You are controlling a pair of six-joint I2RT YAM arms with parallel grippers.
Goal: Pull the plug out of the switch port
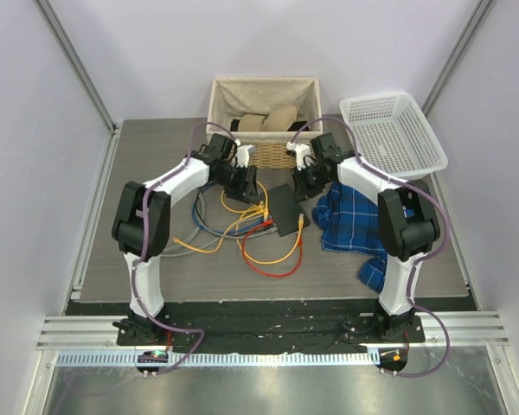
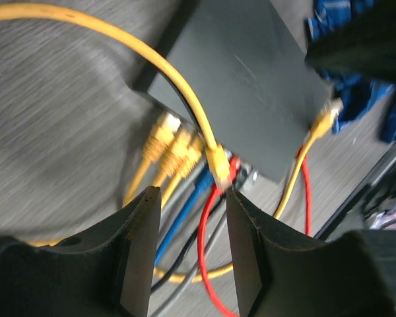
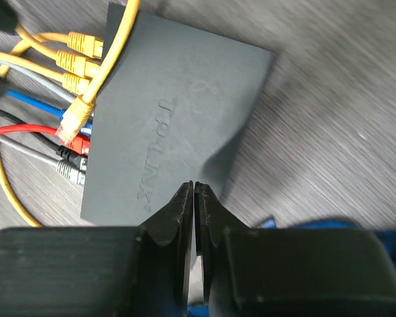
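Note:
The flat black switch (image 1: 285,210) (image 2: 244,86) (image 3: 165,125) lies mid-table with a row of yellow, blue, red and grey plugs (image 3: 76,66) in its left edge. One yellow plug (image 2: 218,166) (image 3: 78,113) on a cable draped over the switch's corner lies loose across the blue and red plugs, outside the sockets. My left gripper (image 1: 242,186) (image 2: 188,198) is open just short of this plug, with only cables showing between its fingers. My right gripper (image 1: 307,181) (image 3: 195,188) is shut and empty, its tips over the switch's opposite edge.
Loops of yellow, red, blue and grey cable (image 1: 264,251) spread left and in front of the switch. A blue plaid cloth (image 1: 350,216) lies to its right. A wicker basket (image 1: 264,117) stands at the back, a white plastic basket (image 1: 391,130) at the back right.

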